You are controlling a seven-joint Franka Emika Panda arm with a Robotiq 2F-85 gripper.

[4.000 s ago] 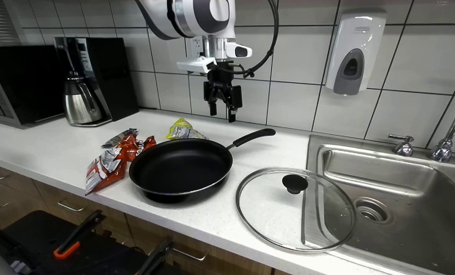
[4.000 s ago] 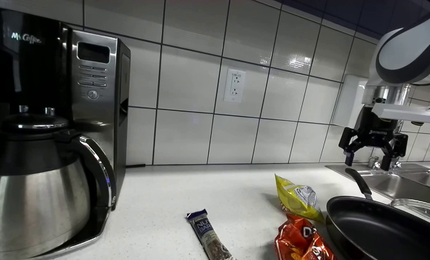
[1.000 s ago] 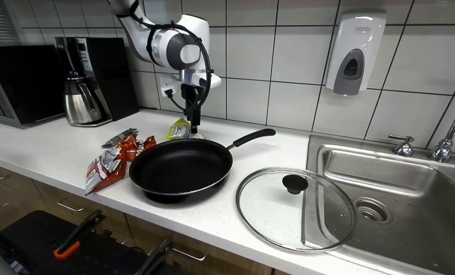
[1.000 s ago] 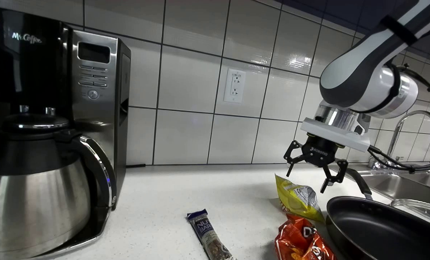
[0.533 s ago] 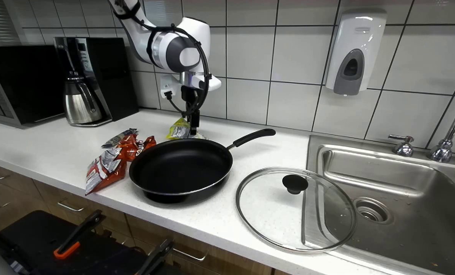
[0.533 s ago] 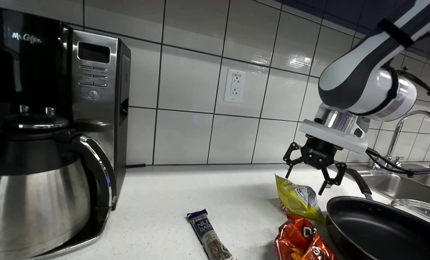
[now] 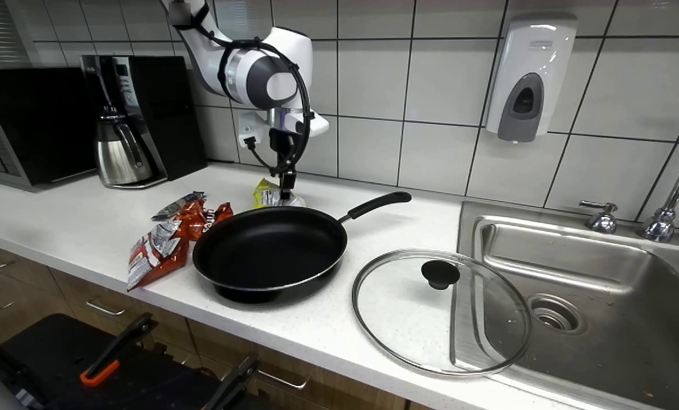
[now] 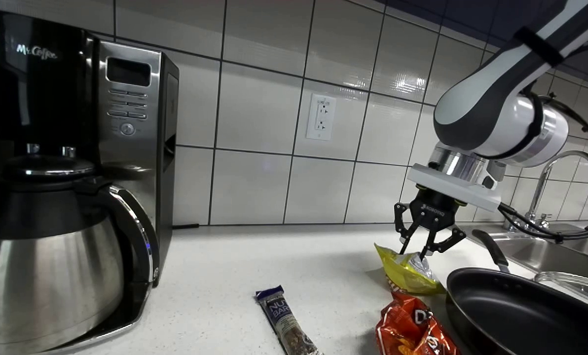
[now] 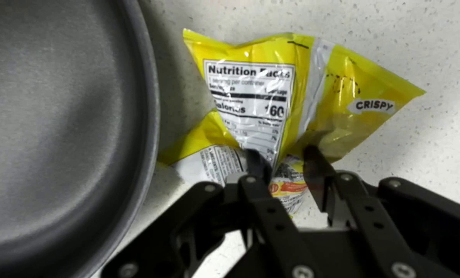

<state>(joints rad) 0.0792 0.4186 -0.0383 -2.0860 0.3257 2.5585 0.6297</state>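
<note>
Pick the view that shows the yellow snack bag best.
The wrist view: the yellow snack bag looks largest there, its nutrition label partly readable, though the gripper covers some. In both exterior views it is smaller: the frying pan and gripper partly hide the bag in an exterior view; the bag shows side-on in an exterior view.

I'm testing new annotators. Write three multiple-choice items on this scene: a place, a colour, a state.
1. Where does the glass lid lie?
A) On the coffee maker
B) Partly on the counter, partly over the sink
C) On the floor

2. What colour, mainly, is the bag at the jaws?
A) Yellow
B) Blue
C) Purple

3. How does the pan stand?
A) Covered
B) Upside down
C) Upright, uncovered

1: B, an exterior view shows counter and sink through its glass.
2: A, the wrist view shows its yellow wrapping.
3: C, both exterior views show its open inside.
</note>
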